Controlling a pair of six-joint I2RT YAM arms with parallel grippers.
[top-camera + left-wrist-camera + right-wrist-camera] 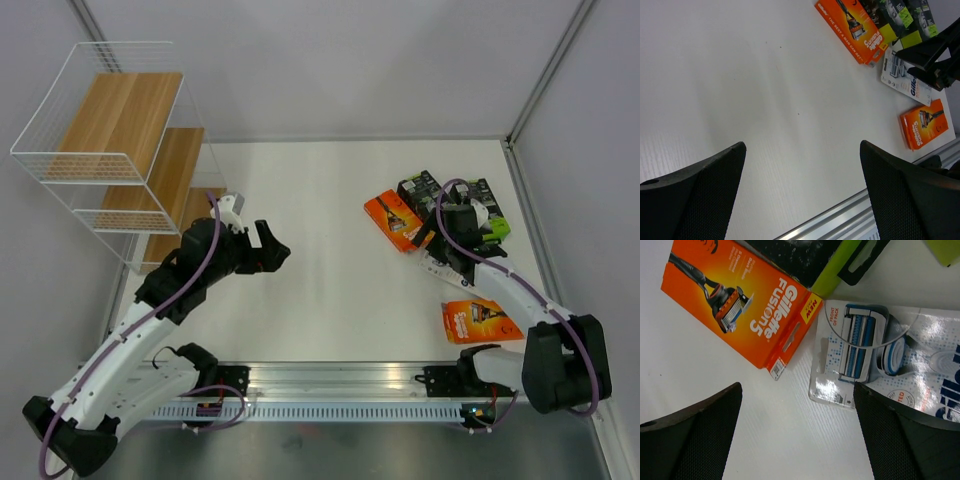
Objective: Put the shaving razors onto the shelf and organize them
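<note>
Your right hand [796, 390] hangs spread over the flat white-blue razor pack [875, 355], left hand [802, 145] spread and empty; all five packs [478, 320] lie right on the bench [330, 300], none on the far-left white wire-and-wood shelf [120, 120]

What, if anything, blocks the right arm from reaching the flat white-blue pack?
Probably nothing, so likely yes: the right gripper hangs open over the white-blue pack, whose face is uncovered; the orange box lies beside it, not on it.
</note>
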